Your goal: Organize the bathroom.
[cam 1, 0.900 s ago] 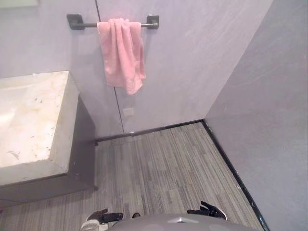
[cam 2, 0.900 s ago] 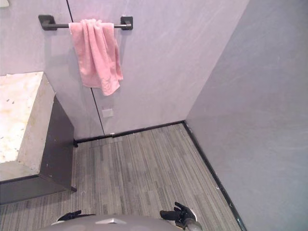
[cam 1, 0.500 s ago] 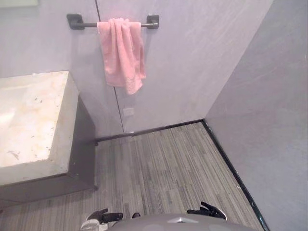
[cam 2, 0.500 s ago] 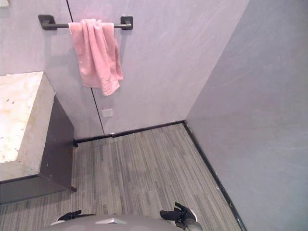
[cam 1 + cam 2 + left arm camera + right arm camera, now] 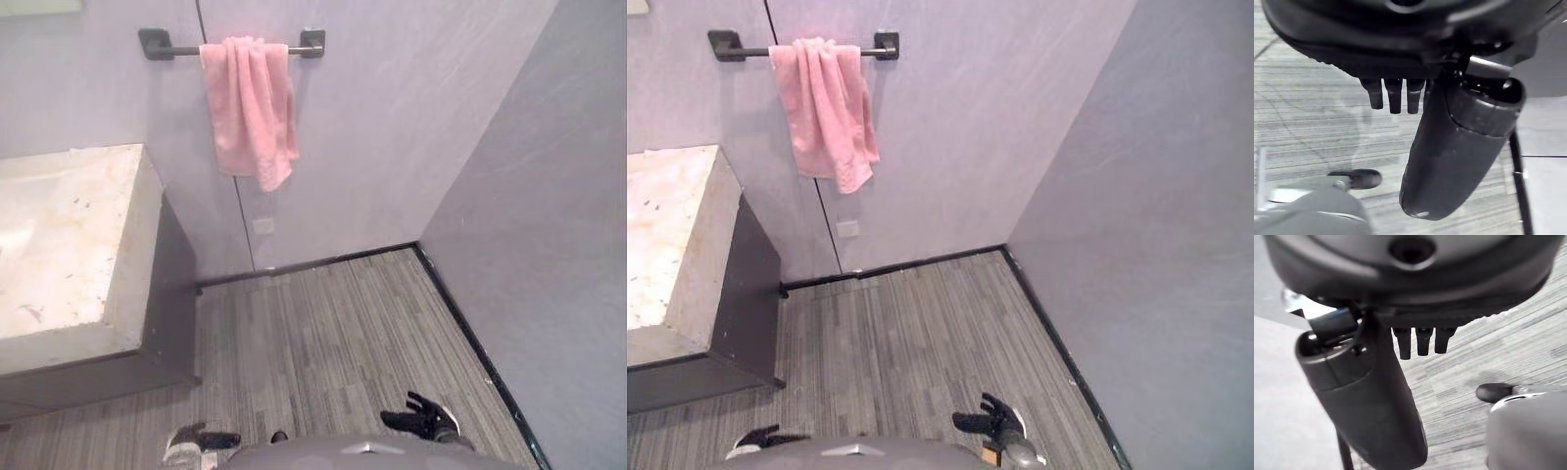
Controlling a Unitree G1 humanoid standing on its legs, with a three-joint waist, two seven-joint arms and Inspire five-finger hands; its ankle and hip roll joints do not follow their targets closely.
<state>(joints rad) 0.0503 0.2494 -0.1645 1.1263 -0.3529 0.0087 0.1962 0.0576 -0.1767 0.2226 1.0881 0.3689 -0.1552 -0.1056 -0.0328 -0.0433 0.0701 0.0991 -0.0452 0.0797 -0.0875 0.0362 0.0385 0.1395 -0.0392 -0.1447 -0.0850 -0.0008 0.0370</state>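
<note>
The right robot hand (image 5: pixel 1400 396) hangs with straight fingers (image 5: pixel 1422 342), empty, above striped floor (image 5: pixel 1528 342).

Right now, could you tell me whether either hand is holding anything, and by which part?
Nothing is held: the left hand and right hand hang open and empty above the floor.

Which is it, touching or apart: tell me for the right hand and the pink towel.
Apart. In the left eye view the right hand is low over the floor, while the pink towel hangs from the wall bar far above.
</note>
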